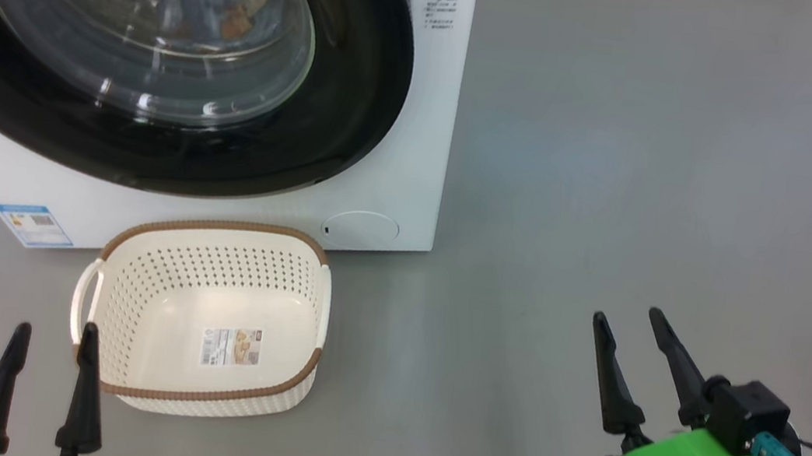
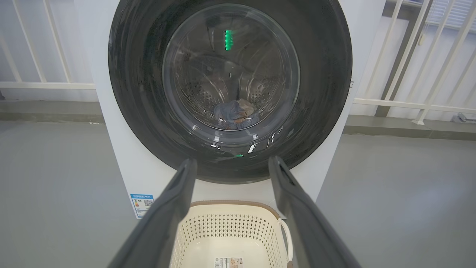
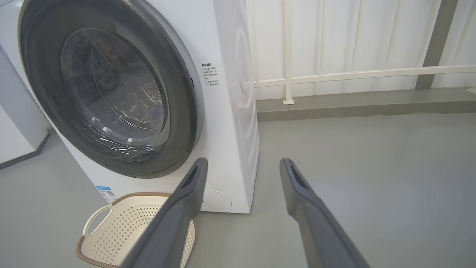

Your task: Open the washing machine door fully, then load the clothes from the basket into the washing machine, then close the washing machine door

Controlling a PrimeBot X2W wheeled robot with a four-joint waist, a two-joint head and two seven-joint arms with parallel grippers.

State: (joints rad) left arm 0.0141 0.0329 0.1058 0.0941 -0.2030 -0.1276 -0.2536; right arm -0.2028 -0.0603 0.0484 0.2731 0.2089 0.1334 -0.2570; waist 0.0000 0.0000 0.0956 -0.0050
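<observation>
Grey floor (image 1: pixel 617 169). Door (image 1: pixel 360 96) looks shut, clothes (image 2: pixel 234 111) in drum behind glass. Basket (image 1: pixel 156 281) empty, just in front of washer (image 1: pixel 421 144). L gripper (image 1: pixel 57 327) + R gripper (image 1: pixel 627 314) both spread, holding nothing. L faces door square-on, nearer; R off to its right. Prob done.

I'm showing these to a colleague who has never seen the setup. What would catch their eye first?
The big round washing machine door, shut, looms at the upper left of the head view, with the clothes bunched up behind it. Below it on the grey floor sits the basket, empty.
</observation>
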